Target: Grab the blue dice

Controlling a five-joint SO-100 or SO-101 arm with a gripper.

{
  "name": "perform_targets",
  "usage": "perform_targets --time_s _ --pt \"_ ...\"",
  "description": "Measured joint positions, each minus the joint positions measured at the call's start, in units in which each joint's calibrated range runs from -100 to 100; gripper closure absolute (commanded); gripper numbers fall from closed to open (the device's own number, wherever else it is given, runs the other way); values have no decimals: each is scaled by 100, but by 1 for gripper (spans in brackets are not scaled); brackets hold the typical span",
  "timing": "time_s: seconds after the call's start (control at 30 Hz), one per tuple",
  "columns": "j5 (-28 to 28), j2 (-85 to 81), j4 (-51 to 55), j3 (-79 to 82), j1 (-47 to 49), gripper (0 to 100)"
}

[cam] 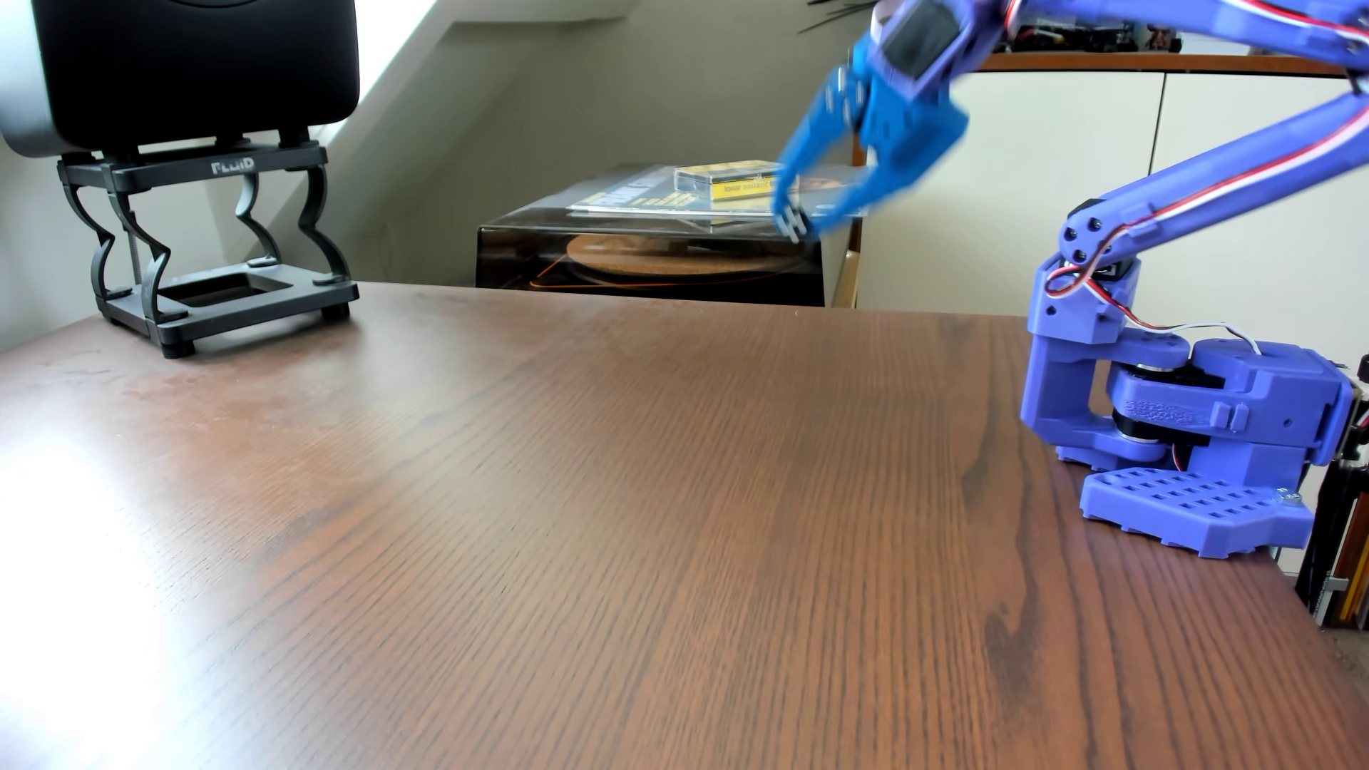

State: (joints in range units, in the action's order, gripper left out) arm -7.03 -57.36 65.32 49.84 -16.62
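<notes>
Daylight glare whitens the table's [518,481] left; hand [804,222] motion-blurred.

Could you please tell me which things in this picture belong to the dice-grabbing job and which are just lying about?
Job:
gripper, raised above the table, blurred, tips close together
blue dice: not visible anywhere

Lying about:
black speaker on its stand
turntable behind the table
yellow cassette on its lid

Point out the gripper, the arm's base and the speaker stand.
gripper [804,222], other view: midway between the blurred fingertips.
arm's base [1193,511], other view: its gridded foot plate.
speaker stand [215,166], other view: its top bar.
</notes>
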Motion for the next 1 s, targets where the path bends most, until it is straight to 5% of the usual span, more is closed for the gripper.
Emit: perform_targets --time_s 0.3,0.77,1.0 --pt "769 -485 887 -2297 1308 98" --pt "795 -485 921 -2396 1447 97" --pt "795 -485 965 -2396 1447 85"
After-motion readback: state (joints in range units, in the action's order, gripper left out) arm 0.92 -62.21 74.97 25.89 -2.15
